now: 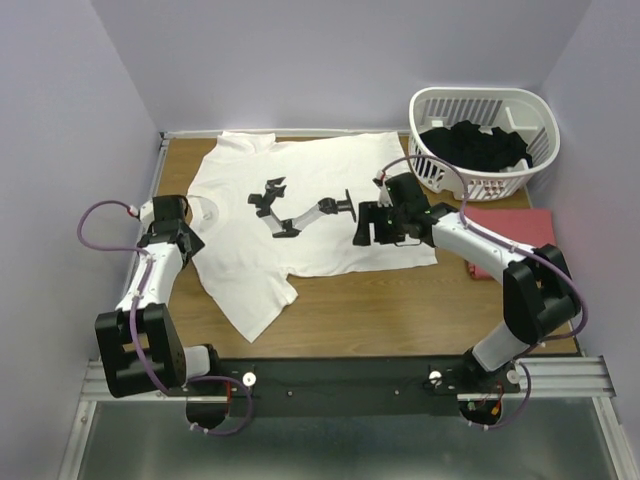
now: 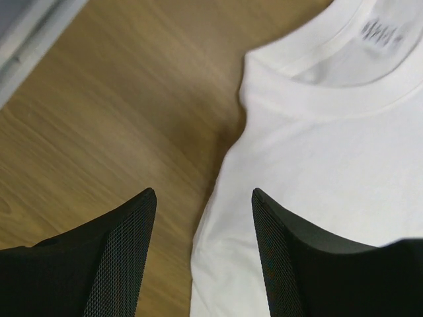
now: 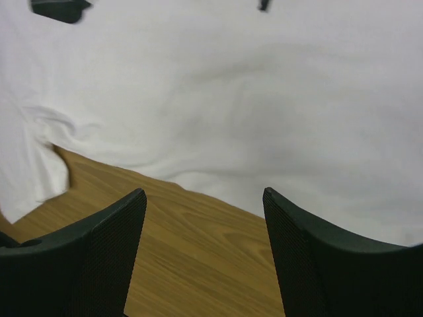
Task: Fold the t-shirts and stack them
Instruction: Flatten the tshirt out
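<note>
Three views: one overhead, one on each of my wrists
The top camera looks down from behind my bases over the whole table (image 1: 400, 310); my left wrist camera hangs close over the collar of the white t-shirt (image 2: 330, 172) and the wood beside it, my right wrist camera close over the shirt's near edge; all three share that shirt

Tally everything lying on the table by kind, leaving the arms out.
White t-shirt: 1
Salmon-red t-shirt: 1
White basket: 1
Black clothing heap in the basket, pieces not separable: 1
Total: 4
</note>
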Controlling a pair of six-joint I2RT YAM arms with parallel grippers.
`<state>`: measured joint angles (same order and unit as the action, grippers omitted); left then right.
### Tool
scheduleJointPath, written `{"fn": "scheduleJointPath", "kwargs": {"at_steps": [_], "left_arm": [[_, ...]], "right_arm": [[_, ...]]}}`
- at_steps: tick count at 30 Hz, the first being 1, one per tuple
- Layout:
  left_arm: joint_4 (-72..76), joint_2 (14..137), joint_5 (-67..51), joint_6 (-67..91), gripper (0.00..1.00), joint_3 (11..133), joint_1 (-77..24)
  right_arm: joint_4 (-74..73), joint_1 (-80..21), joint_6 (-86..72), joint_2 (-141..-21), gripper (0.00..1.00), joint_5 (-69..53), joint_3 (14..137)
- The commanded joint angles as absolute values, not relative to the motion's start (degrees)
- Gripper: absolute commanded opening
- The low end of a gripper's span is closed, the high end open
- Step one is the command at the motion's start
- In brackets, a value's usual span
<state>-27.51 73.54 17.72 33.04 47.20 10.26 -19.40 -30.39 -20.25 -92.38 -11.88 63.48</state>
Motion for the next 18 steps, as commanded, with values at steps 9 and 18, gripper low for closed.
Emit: {"fn": "scheduleJointPath", "kwargs": {"at_steps": [9,18], "left_arm": [[-33.75,74.79,13.09,38.85,0.63,42.28,9.40],[-31.20,79.36,12.83,38.06,0.53,40.61,8.17]], "right_arm": [[-24.26,-20.13,-22.76,-83.85,0.78,-3.52,56.60],[-24.26,-18.28,-22.85,-83.76,0.78,-2.29,56.25]]}}
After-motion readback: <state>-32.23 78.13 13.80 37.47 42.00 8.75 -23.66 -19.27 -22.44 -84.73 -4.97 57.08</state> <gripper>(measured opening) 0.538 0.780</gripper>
